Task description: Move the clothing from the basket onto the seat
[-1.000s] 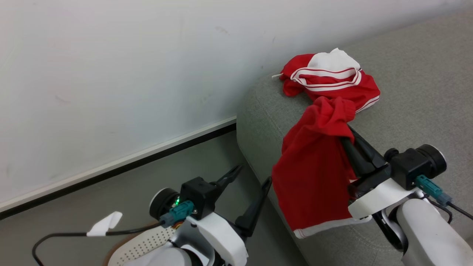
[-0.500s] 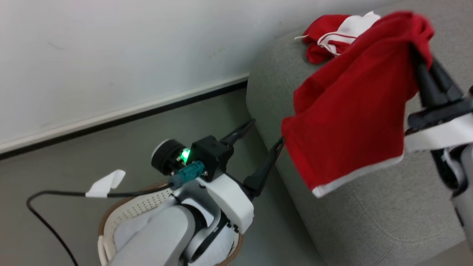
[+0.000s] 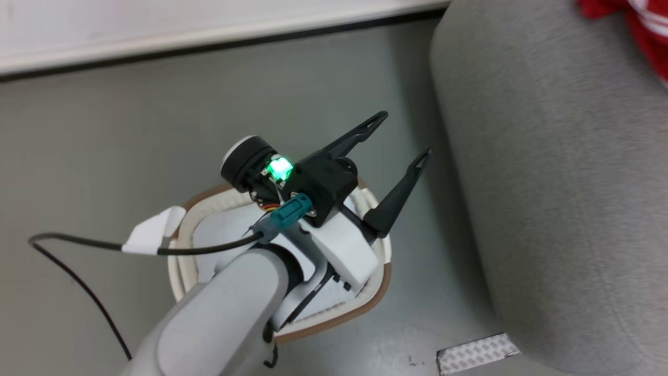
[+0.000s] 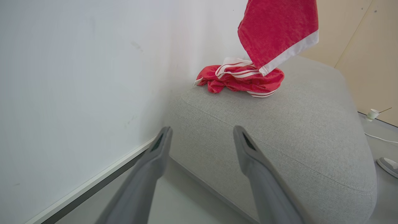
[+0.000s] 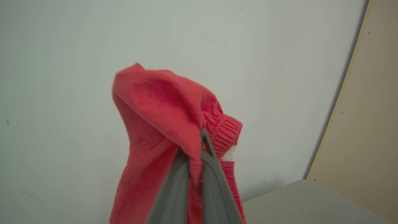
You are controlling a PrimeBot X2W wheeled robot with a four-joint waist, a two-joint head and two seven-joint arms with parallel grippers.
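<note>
My left gripper [image 3: 406, 133] hangs open and empty over the cream basket [image 3: 180, 245], whose brown rim shows beneath my forearm. In the left wrist view the same gripper [image 4: 202, 133] points at the grey seat [image 4: 279, 124]. A bundle of red and white clothing [image 4: 239, 79] lies on the seat by the wall. Above it hangs a red garment [image 4: 276, 31] with a white hem. My right gripper [image 5: 194, 146] is shut on that red garment [image 5: 155, 102], which drapes over its fingers. The head view catches the seat [image 3: 548, 183] and a scrap of red clothing [image 3: 647, 31] at its top right corner.
A white wall [image 4: 77, 77] with a dark skirting strip runs behind the seat. A black cable [image 3: 78, 243] with a white tag crosses the grey floor left of the basket. A metal floor plate [image 3: 472, 352] lies near the seat. A paper cup [image 4: 372, 114] stands by a wooden panel.
The head camera has tilted down toward the basket. My right gripper has lifted the red garment up off the seat's edge and out of the head view. My left gripper stays open.
</note>
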